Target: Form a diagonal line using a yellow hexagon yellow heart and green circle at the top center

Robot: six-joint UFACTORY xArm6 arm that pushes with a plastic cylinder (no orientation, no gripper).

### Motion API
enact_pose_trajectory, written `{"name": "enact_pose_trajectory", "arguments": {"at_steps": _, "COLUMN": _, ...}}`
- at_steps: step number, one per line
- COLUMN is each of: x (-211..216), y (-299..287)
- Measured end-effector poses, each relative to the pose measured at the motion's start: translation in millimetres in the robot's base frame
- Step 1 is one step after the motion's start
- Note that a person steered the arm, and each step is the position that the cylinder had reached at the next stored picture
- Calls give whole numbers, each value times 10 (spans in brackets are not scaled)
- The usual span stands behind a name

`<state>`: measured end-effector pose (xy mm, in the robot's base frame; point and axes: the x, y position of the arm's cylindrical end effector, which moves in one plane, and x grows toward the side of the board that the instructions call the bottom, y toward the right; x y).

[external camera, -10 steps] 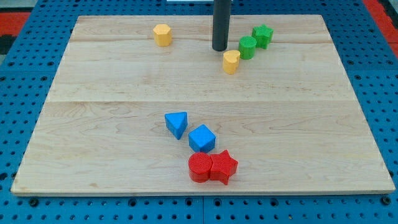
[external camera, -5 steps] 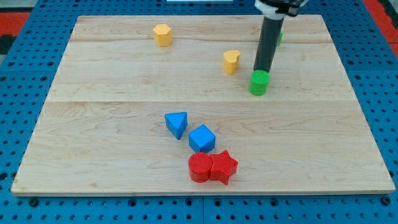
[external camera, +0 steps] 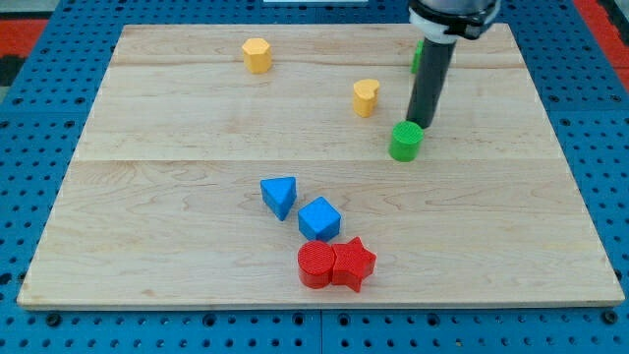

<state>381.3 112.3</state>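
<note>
The yellow hexagon (external camera: 257, 54) sits near the view's top, left of centre. The yellow heart (external camera: 366, 96) stands right of centre in the upper part of the board. The green circle (external camera: 405, 141) lies below and right of the heart. My tip (external camera: 423, 125) is right behind the green circle, touching its upper right side. The rod hides most of a green star (external camera: 417, 54) near the view's top right.
A blue triangle (external camera: 280, 196) and a blue cube (external camera: 318, 217) lie near the middle bottom. A red circle (external camera: 316, 264) and a red star (external camera: 353, 263) touch each other just below them. The wooden board (external camera: 157, 177) is edged by blue pegboard.
My tip swept from left of the green circle to behind it and pushed the circle down the view, away from the heart and the green star.
</note>
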Motion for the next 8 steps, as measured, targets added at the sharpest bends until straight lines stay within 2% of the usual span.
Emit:
{"name": "enact_pose_trajectory", "arguments": {"at_steps": 2, "x": -404, "y": 166}}
{"name": "enact_pose_trajectory", "arguments": {"at_steps": 3, "x": -468, "y": -353}}
{"name": "enact_pose_trajectory", "arguments": {"at_steps": 4, "x": -453, "y": -550}}
{"name": "enact_pose_trajectory", "arguments": {"at_steps": 5, "x": -590, "y": -340}}
{"name": "enact_pose_trajectory", "arguments": {"at_steps": 6, "x": -1074, "y": -611}}
{"name": "enact_pose_trajectory", "arguments": {"at_steps": 7, "x": -1564, "y": -1379}}
{"name": "enact_pose_trajectory", "arguments": {"at_steps": 8, "x": -1825, "y": -2380}}
